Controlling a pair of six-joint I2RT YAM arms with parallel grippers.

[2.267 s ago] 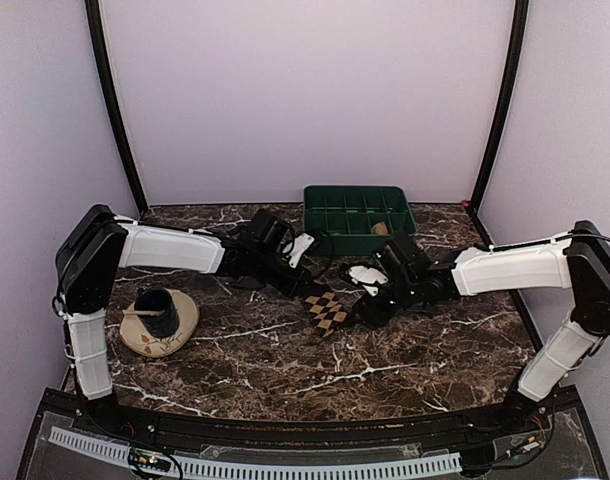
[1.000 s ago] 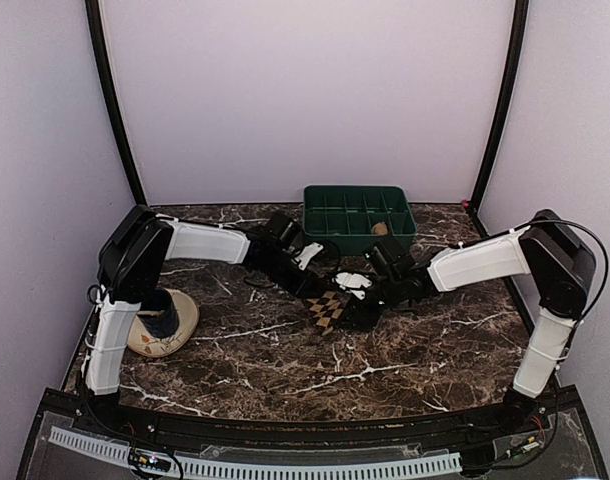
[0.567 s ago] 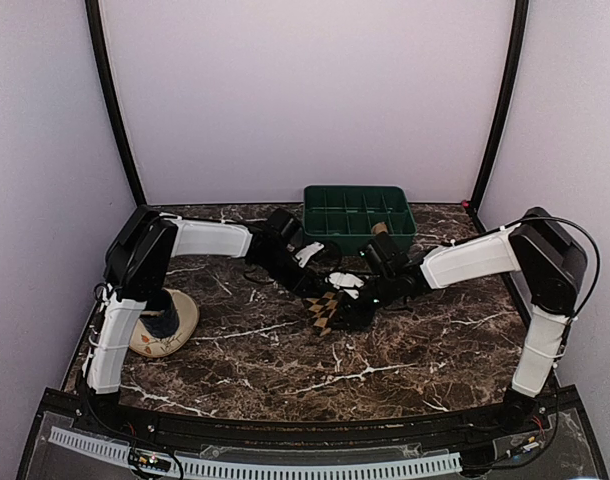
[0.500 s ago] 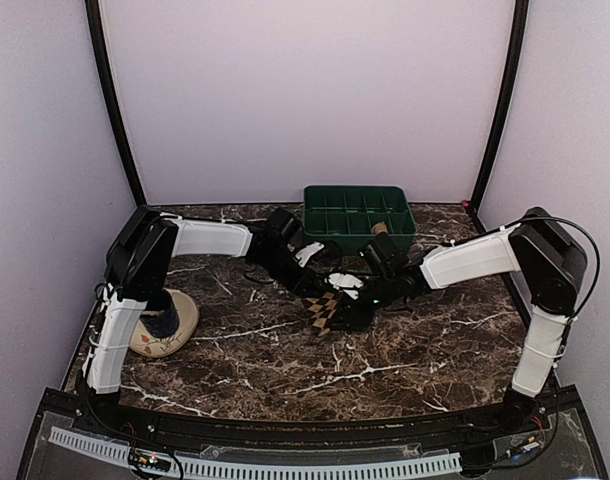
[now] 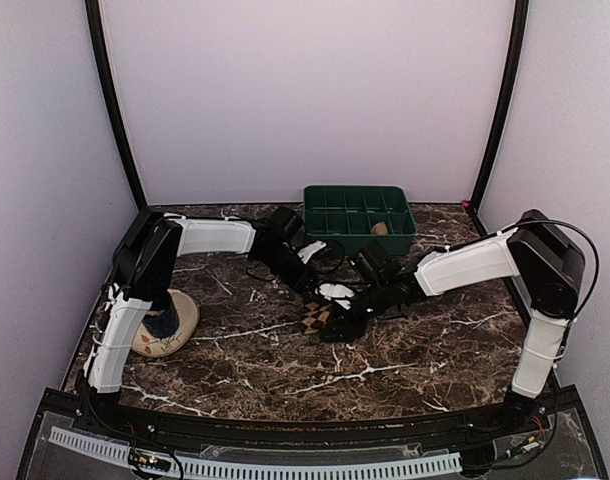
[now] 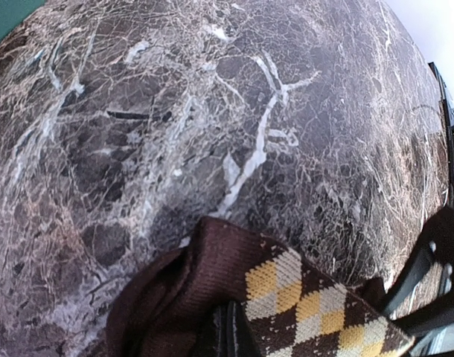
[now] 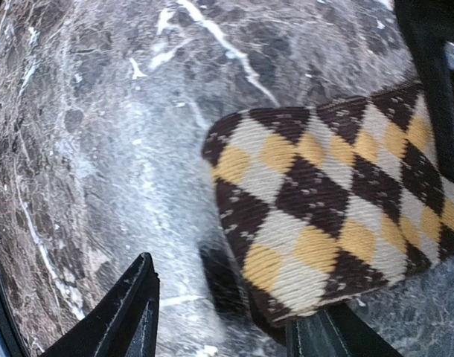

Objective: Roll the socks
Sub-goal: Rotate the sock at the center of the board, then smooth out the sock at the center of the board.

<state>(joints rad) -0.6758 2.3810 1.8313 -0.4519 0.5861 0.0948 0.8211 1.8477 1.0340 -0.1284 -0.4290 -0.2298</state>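
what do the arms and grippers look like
Left arm and right arm match: white shells on the long links, black joints. A black cable loops beside the right arm's elbow. Left gripper and right gripper are black, the right's fingers flat and tapered.

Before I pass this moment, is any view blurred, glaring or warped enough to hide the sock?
Top external: even light and sharp, but the checked sock is small and partly hidden. Left wrist: the table bulges from lens distortion, there is white glare at the top right, and the sock is close and slightly soft. Right wrist: the sock weave is crisp, the marble to its left smeared.
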